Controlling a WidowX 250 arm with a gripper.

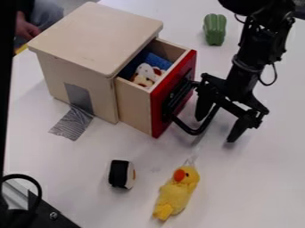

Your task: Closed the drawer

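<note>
The gripper [216, 128] hangs over the table just right of the drawer, its two fingers spread apart and pointing down. Pulled partway out of a light wooden cabinet [89, 38], the drawer [134, 104] has a red front and holds a blue item [158, 61] and a spotted soft toy [147, 73]. A curved black handle [193, 132] sticks out from the red front. Its outer part passes between the fingers, with the left finger on the drawer's side of it. Whether the handle touches a finger, I cannot tell.
Grey tape [72, 124] runs from the cabinet's side onto the white table [250, 178]. A yellow duck toy [175, 196] lies at the front, with a black and white sushi-like toy [121, 174] to its left. Behind the drawer is a green toy pepper [214, 29].
</note>
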